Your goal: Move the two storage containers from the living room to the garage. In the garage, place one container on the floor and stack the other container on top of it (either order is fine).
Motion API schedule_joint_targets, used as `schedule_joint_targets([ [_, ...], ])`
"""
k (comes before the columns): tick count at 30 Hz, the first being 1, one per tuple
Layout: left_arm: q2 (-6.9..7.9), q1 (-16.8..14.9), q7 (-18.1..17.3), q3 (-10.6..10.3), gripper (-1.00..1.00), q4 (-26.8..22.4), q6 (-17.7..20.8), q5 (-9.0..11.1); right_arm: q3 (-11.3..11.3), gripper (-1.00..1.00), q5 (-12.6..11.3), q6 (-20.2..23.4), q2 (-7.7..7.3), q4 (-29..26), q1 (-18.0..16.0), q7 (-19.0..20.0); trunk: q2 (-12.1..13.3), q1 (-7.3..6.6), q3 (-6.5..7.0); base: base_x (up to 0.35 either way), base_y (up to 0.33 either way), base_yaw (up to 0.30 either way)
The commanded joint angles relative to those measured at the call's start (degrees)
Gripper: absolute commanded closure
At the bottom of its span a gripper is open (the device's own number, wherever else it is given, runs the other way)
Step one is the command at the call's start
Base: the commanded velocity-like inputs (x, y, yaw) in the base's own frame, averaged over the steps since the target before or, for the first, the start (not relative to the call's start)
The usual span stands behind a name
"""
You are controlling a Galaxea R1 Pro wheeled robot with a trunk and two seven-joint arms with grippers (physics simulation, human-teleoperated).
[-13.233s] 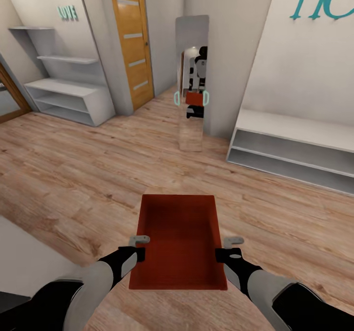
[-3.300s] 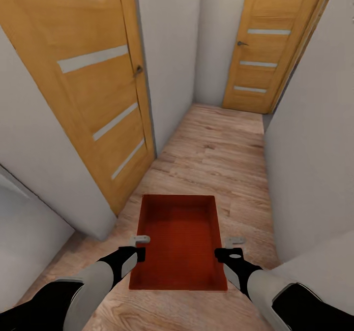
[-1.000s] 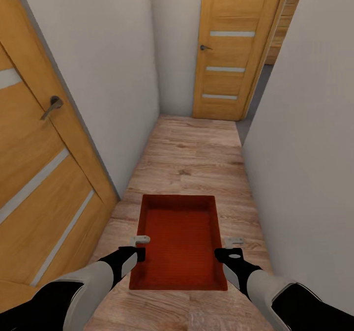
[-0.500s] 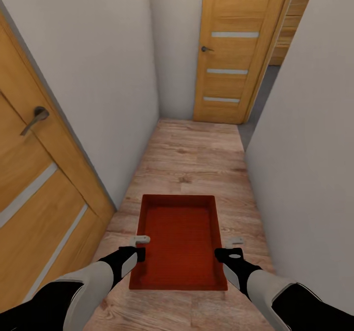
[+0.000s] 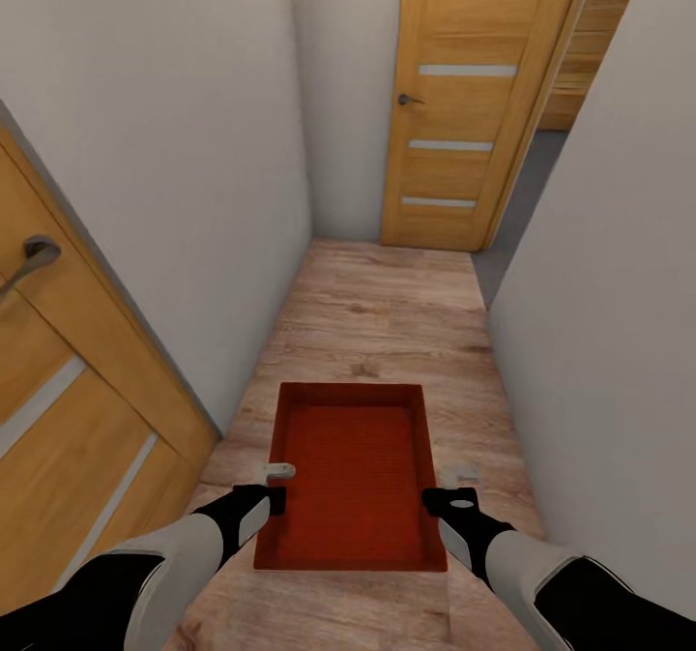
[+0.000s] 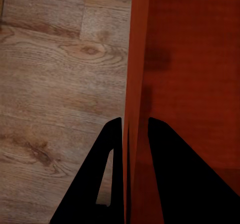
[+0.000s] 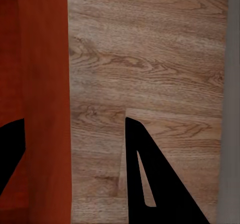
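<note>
container (image 5: 353,467): matt ribbed plastic | plank floor (image 5: 387,312): grained wood | door (image 5: 464,100): satin wood

Narrow hallway, plain white walls, light wood-plank floor (image 5: 387,312).

Orange-brown wooden door (image 5: 474,100) with four pale glass slits and a dark lever handle (image 5: 409,100) stands shut at the hall's far end. Second door (image 5: 68,409) of the same wood runs along the left side, close up, grey handle (image 5: 29,254) near the picture's left edge, pale slits across it. White wall (image 5: 193,148) between the two doors; another white wall (image 5: 609,293) on the right. Past that right wall's far corner, a strip of grey floor (image 5: 527,196) and more wood panelling (image 5: 590,42). Light even, soft shadows.
</note>
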Motion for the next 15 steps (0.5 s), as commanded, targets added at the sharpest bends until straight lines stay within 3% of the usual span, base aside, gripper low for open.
schedule_joint_targets([
  [1,-0.01,0.0,0.4,-0.7,1.00,-0.1,0.3,0.1,0.4,1.00,-0.7,-0.3,0.01,0.1,0.0,-0.2,0.0,0.04,-0.04,0.322,0.000,0.000],
  [15,-0.01,0.0,0.4,-0.7,1.00,-0.1,0.3,0.1,0.4,1.00,-0.7,-0.3,-0.04,0.1,0.0,-0.2,0.0,0.04,-0.04,0.322,0.000,0.000],
])
